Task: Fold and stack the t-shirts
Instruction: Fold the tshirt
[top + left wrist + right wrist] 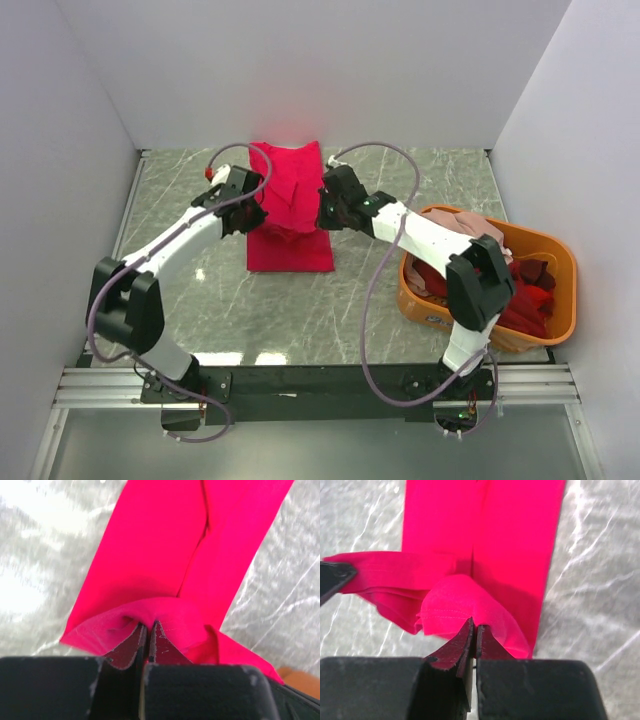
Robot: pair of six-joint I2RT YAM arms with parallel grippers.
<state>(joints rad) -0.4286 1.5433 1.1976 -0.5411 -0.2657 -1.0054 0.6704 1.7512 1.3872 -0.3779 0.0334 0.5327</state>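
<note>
Crimson-pink t-shirt is held mid-fold at the middle of the counter — its left edge is pinched by the left gripper, its right edge by the right gripper, both pressed together. Other t-shirts are piled in the orange basket.

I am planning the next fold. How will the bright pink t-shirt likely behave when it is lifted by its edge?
Probably very floppy: the t-shirt bunches and sags between the left fingers and the right fingers. Likely light, since two thin pinches of cloth seem to carry the raised part. It would likely crease easily; folds show near each pinch.
</note>
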